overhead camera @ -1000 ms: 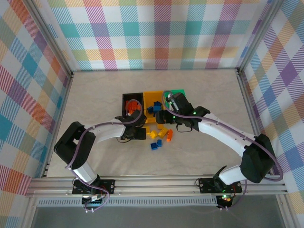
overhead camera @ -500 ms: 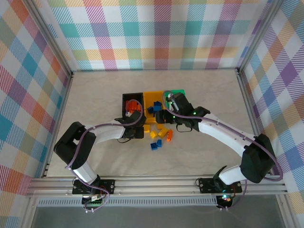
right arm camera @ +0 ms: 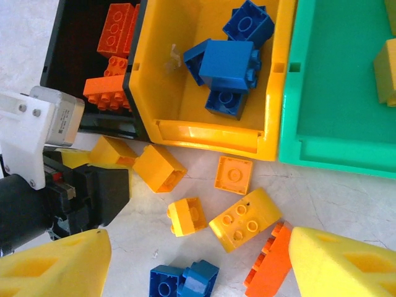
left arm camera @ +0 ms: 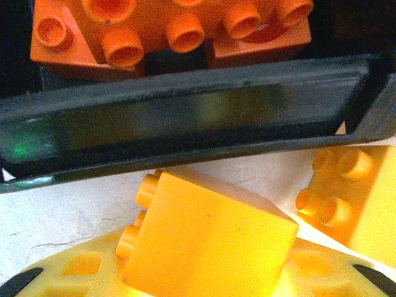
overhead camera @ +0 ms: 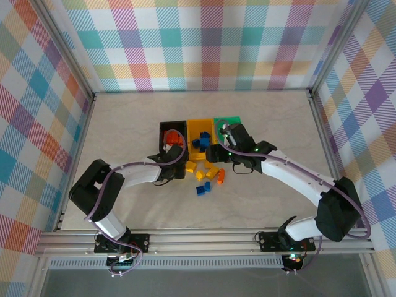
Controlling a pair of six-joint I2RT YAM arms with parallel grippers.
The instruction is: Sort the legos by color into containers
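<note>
Three containers stand side by side: a black bin (overhead camera: 173, 127) with orange legos (right arm camera: 114, 28), a yellow bin (right arm camera: 210, 139) with blue legos (right arm camera: 229, 62), and a green bin (right arm camera: 334, 93) with a yellow lego (right arm camera: 385, 74). Loose yellow legos (right arm camera: 244, 219), an orange one (right arm camera: 269, 263) and blue ones (right arm camera: 182, 281) lie on the table in front of them. My left gripper (overhead camera: 184, 168) is closing on a yellow lego (left arm camera: 207, 238) just in front of the black bin's wall (left arm camera: 185, 117). The right gripper (right arm camera: 198, 272) hangs open above the loose pile.
Another yellow lego (left arm camera: 346, 192) lies just right of the left gripper. The left gripper's body (right arm camera: 80, 192) lies close beside the right gripper's left finger (right arm camera: 49, 266). Metal frame rails (overhead camera: 204, 241) border the pale table, and checked walls stand behind and at the sides.
The left gripper's jaws are closing onto the yellow lego, and it has edged toward the black bin. The right gripper has shifted slightly and stayed open.
</note>
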